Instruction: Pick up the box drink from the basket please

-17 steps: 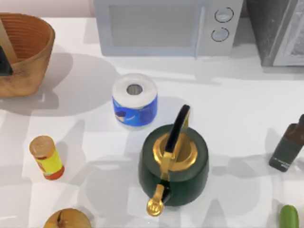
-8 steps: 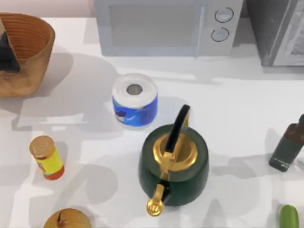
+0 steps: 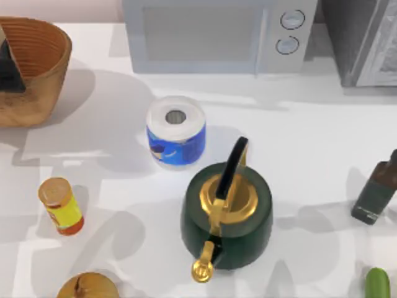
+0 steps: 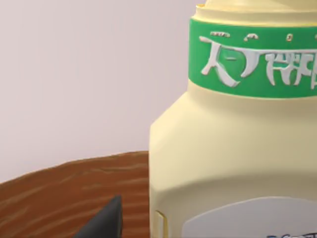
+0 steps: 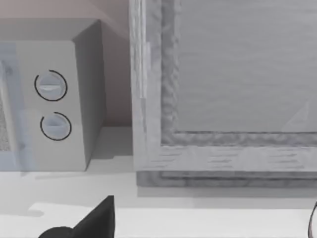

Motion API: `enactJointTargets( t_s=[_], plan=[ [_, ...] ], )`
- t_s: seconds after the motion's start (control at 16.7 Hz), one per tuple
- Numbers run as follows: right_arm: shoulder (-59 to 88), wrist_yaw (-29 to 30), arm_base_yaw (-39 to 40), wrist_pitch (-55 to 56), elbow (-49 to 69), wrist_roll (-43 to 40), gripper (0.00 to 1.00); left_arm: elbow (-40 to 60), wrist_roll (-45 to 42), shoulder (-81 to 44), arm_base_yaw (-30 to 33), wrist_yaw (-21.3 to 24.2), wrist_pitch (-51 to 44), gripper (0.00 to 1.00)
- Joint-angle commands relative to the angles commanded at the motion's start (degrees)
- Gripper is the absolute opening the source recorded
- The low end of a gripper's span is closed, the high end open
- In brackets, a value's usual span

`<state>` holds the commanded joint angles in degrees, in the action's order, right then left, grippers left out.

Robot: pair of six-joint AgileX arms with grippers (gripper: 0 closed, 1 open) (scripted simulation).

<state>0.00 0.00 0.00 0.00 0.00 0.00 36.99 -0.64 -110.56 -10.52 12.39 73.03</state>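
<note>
Wicker basket [image 3: 37, 68], orange-brown, at the table's far left. Our left gripper [image 3: 8, 68], dark, sits inside it, having come further into view over the last second. Box drink [image 4: 237, 148]: pale yellow carton with green band, in the basket, close before our left wrist camera. Fingers: we cannot tell whether they grip it. Judgement: grasp stage, lift pending. Right arm parked near the microwave [image 5: 49, 99].

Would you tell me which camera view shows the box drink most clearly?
The left wrist view: the box drink looms close, pale yellow with a green lettered band, above the basket. The top view gives the basket's rim at the table's far left, with a dark gripper part inside. The right wrist view faces the grey box beside the microwave.
</note>
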Motion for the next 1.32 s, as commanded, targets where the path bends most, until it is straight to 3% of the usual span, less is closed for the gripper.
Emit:
enactJointTargets(
  t_s=[1.02,1.32],
  plan=[
    [0.0,0.0,0.0,0.0,0.0,0.0,1.0,12.31,0.06,-6.98,1.67,-1.56,-5.29,1.0],
    [0.0,0.0,0.0,0.0,0.0,0.0,1.0,12.31,0.06,-6.98,1.67,-1.56,-5.29,0.62]
  ],
)
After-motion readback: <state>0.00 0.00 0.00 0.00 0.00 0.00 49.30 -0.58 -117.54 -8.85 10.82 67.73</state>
